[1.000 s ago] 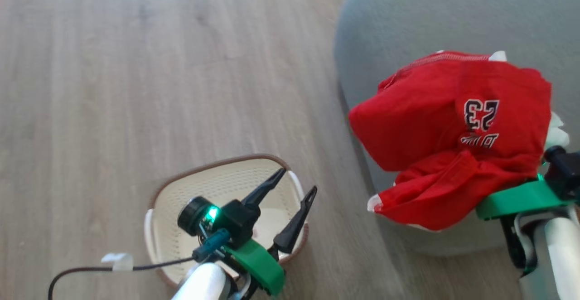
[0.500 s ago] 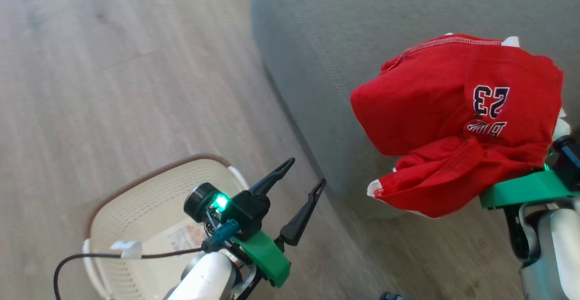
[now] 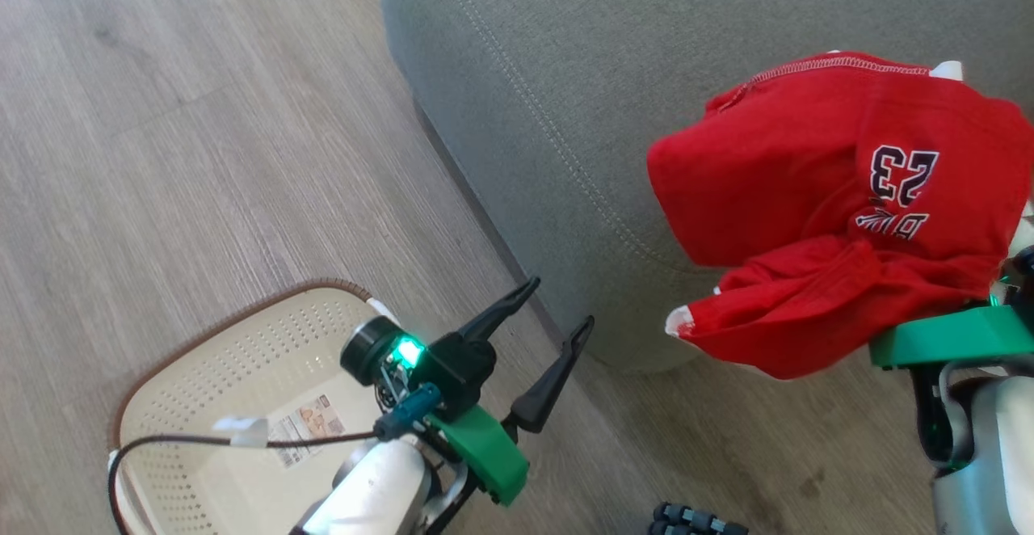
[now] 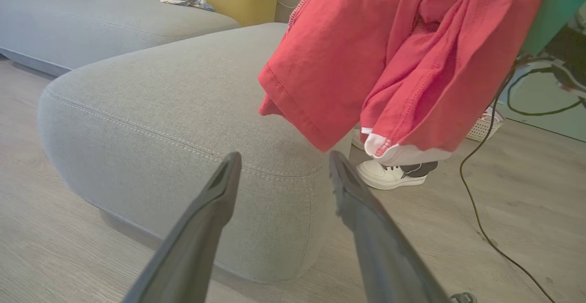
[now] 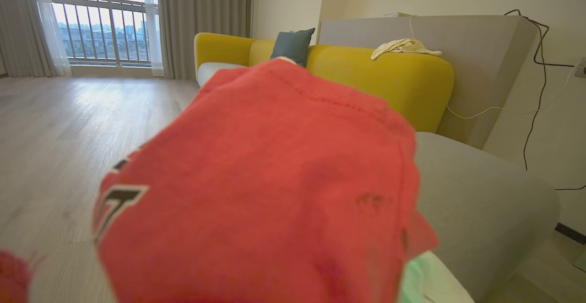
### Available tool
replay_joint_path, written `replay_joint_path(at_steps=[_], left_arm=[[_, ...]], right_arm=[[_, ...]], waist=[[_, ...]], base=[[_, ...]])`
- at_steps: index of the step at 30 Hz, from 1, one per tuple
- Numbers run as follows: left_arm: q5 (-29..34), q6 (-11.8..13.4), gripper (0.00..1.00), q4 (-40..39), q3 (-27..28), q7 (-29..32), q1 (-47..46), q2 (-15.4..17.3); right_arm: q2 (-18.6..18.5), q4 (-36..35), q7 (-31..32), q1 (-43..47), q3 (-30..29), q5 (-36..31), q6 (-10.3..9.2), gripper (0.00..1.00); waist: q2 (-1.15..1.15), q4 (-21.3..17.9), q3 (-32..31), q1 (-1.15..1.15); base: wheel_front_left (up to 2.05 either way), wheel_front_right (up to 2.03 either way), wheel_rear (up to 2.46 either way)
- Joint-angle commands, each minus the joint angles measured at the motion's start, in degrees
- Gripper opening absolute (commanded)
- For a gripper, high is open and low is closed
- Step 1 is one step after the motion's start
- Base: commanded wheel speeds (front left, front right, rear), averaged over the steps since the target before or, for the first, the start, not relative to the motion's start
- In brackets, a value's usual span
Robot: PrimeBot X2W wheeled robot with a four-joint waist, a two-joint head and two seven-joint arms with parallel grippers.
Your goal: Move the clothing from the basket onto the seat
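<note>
Nearest you, the left gripper (image 3: 561, 301) hangs with its two dark fingers spread wide and nothing between them. It sits above the right end of the small cream-white perforated plastic basket with a brown woven-look rim (image 3: 242, 357), which stands on the pale wood-look floor (image 3: 202, 155) with nothing in it but its label.

A little farther out on your right, the bright red soft fabric garment with a white side stripe and a dark "23" print (image 3: 775, 195) is up in the air, bunched over the right gripper (image 3: 1016, 276). Those jaws are pressed together, and the cloth buries the fingers, so I can only judge that they are pinching a fold.

The garment's long axis runs from the gripper out toward the left of the head view. The print faces up and reads upside down. The hem and white-striped corner droop lowest.

Beyond it lies the large grey upholstered cushion seat with rounded corners and stitched seams (image 3: 565, 74). The garment hangs over its near corner, partly past the edge. If you let go here, the low fold will likely slide onto the floor. Carried low, the hem could also drag on the seat edge and pull free. A white shoe (image 4: 389, 175) stands just past that corner, so mind it.
</note>
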Motion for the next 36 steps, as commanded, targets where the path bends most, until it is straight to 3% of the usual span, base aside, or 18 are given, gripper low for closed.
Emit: replay_joint_path(at_steps=[1, 10, 24, 36], left_arm=[[-0.1, -0.1, 1.00, -1.6, 1.4, -0.3, -2.2, -0.4], [1.7, -0.1, 1.00, -1.7, 2.6, -0.3, -3.0, -0.4], [4.8, -0.1, 1.00, 1.0, -0.7, -0.3, -9.8, 0.8], [6.3, -0.1, 1.00, 2.7, -2.9, -0.3, -14.4, 2.7]], right_arm=[[-0.2, -2.3, -0.2, -0.3, 0.4, 0.3, -0.01, 0.00], [-2.3, -2.9, -0.2, -5.0, -1.2, 0.4, -0.01, 0.00], [-13.3, -2.5, -0.2, -21.3, -11.8, 2.2, -0.01, 0.00], [-22.7, 7.9, -0.2, -36.5, -12.8, 4.1, -0.01, 0.00]], waist=[[0.00, 0.0, 0.1, 0.00], [0.00, 0.0, 3.0, 0.00], [0.00, 4.9, 16.2, 0.00], [0.00, 6.9, 26.3, 0.00]], base=[[0.00, 0.00, 0.00], [0.00, 0.00, 0.00], [0.00, 0.00, 0.00], [0.00, 0.00, 0.00]])
